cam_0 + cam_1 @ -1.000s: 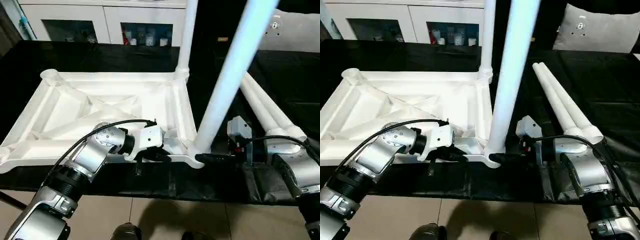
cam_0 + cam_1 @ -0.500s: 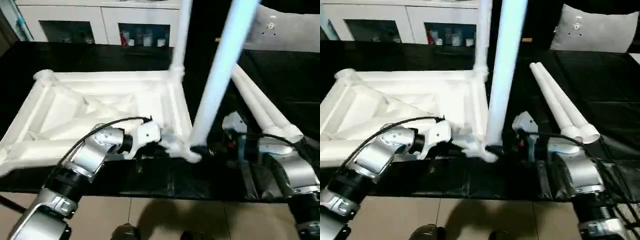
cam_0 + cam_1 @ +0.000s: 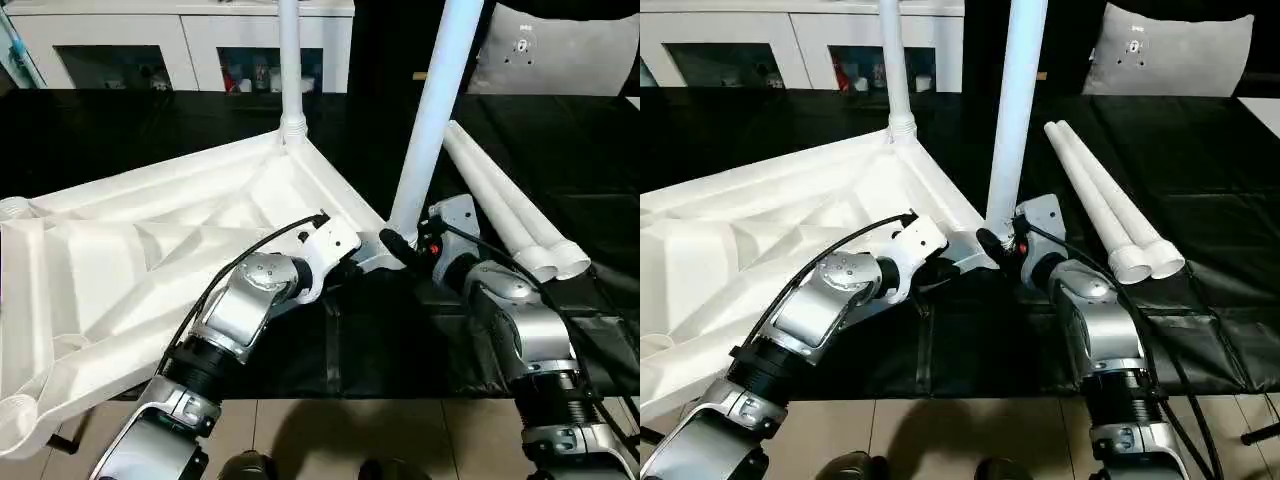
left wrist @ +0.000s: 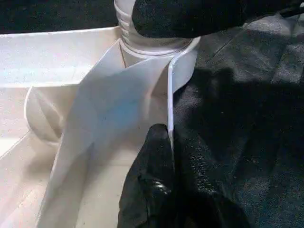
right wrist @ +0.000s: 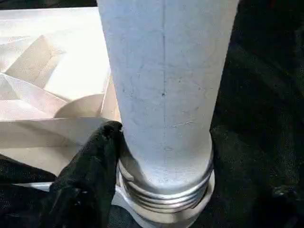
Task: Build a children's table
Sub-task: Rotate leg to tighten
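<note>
Table top (image 3: 150, 260) lies upside down on black table (image 3: 200, 130), ribs up. Two legs stand up in corner sockets: far leg (image 3: 290, 60), near leg (image 3: 432, 110). Near leg's long axis points straight up, right in front of right gripper (image 3: 398, 247). Right gripper half open around leg base, one finger (image 5: 90, 161) touching; firm hold not clear. Left gripper (image 4: 166, 156) pinched shut on top's thin rim beside that socket. Two spare legs (image 3: 510, 215) lie flat, nearer right arm. Since a second ago: top swung round, far corner now farther left.
</note>
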